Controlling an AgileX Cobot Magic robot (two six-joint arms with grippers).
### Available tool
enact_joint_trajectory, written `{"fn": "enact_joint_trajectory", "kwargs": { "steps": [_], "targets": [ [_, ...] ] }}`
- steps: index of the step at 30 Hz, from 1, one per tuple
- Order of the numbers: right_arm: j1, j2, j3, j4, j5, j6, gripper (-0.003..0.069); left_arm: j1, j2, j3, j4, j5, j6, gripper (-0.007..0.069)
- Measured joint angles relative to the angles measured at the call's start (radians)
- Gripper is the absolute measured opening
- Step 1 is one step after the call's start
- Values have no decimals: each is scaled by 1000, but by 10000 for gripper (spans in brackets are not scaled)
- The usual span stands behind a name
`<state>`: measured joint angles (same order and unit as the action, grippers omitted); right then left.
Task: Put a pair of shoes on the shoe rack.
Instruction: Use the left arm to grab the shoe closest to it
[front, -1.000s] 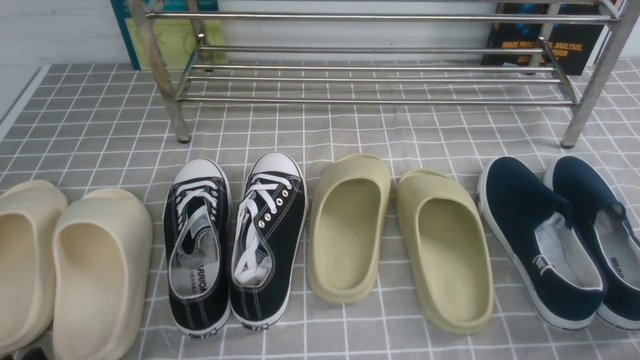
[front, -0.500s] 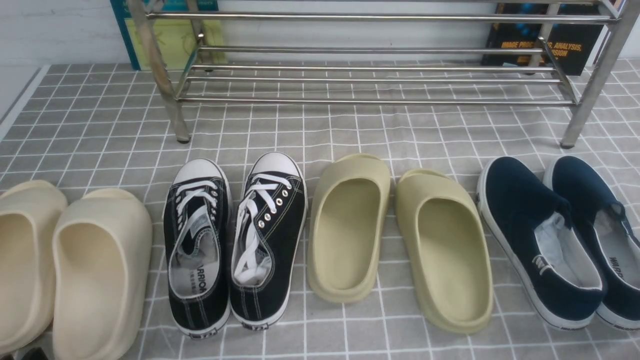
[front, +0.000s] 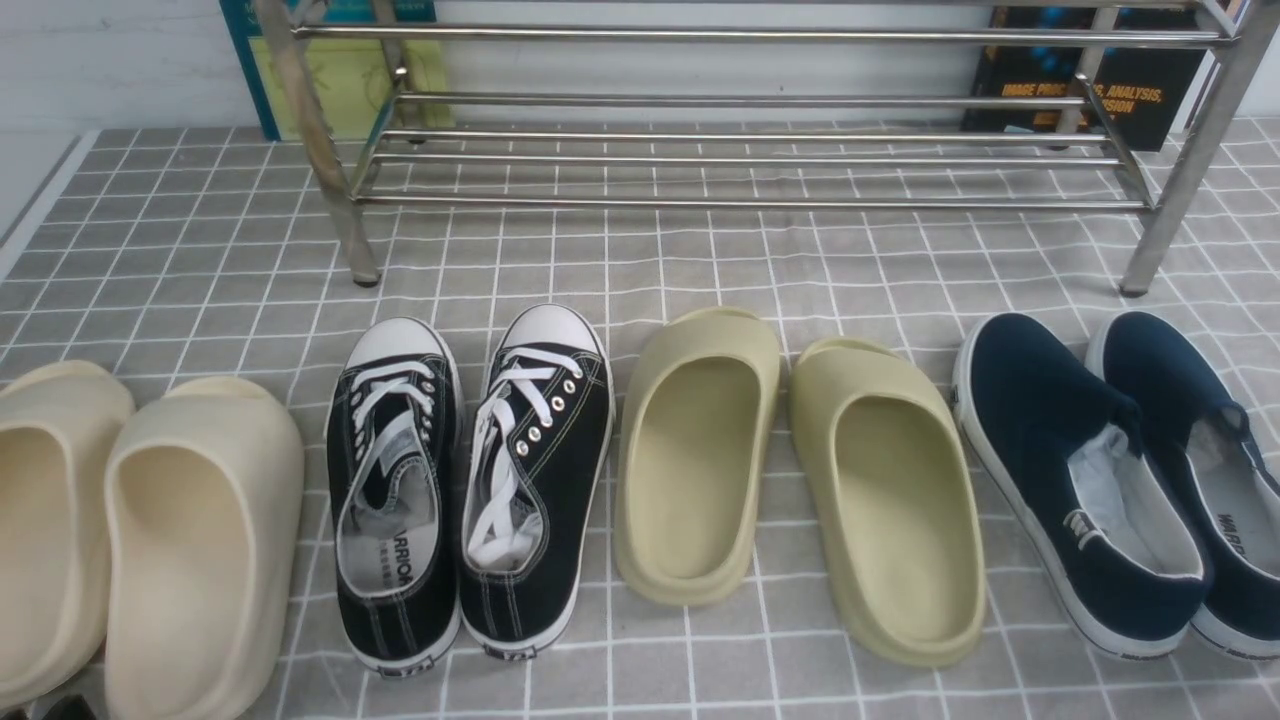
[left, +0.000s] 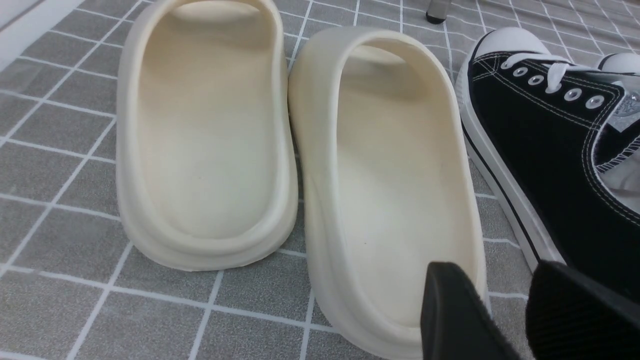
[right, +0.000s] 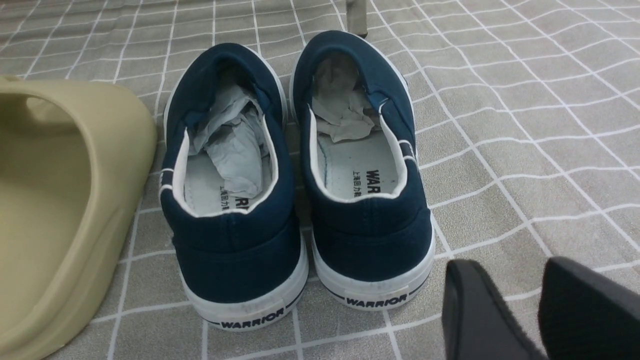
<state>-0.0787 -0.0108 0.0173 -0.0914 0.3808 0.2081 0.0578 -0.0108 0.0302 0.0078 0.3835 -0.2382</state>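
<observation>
- Inner navy slip-on shoe (right: 235, 245), next to the olive slide (right: 60, 200): heel tab reads "WARRIOR". The insole shows "…RR…" beside small Chinese characters; the rest is covered by crumpled paper (right: 230, 145) and the heel rim.
- Outer navy slip-on shoe (right: 372, 240): heel tab reads "WARRIOR". The insole shows "WAR…" with a line of small Chinese characters, not clearly legible.
- Left black canvas sneaker (front: 400, 620): insole print reads "…ARRIOR", with a smaller illegible line beside it. Its heel tab, and that of the right black canvas sneaker (front: 540, 560), are too small to read.
- Dark book (front: 1150, 110) behind the shoe rack (front: 700, 202): orange title, partly hidden by the tubes, reads "IMAGE PROC… ANALYSIS, …SION".
</observation>
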Motion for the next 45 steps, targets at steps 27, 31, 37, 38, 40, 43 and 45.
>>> {"fn": "enact_joint_trajectory", "kwargs": {
  "steps": [27,31,37,38,40,43,45],
  "targets": [
    [0,0,0,0,0,0,239,0,0,0,-821,-66,-139,239],
    [0,0,0,0,0,0,239,0,0,0,-920,-76,-150,239],
    [0,0,0,0,0,0,239,0,0,0,-935,-87,-150,239],
    [0,0,0,0,0,0,239,0,0,0,-936,-87,-144,239],
    [0,0,0,0,0,0,239,0,0,0,-939,-87,-129,239],
    [0,0,0,0,0,0,239,0,0,-26,-935,-75,-105,237],
    [0,0,0,0,0,0,239,0,0,-116,-886,-37,-43,223]
  ]
}}
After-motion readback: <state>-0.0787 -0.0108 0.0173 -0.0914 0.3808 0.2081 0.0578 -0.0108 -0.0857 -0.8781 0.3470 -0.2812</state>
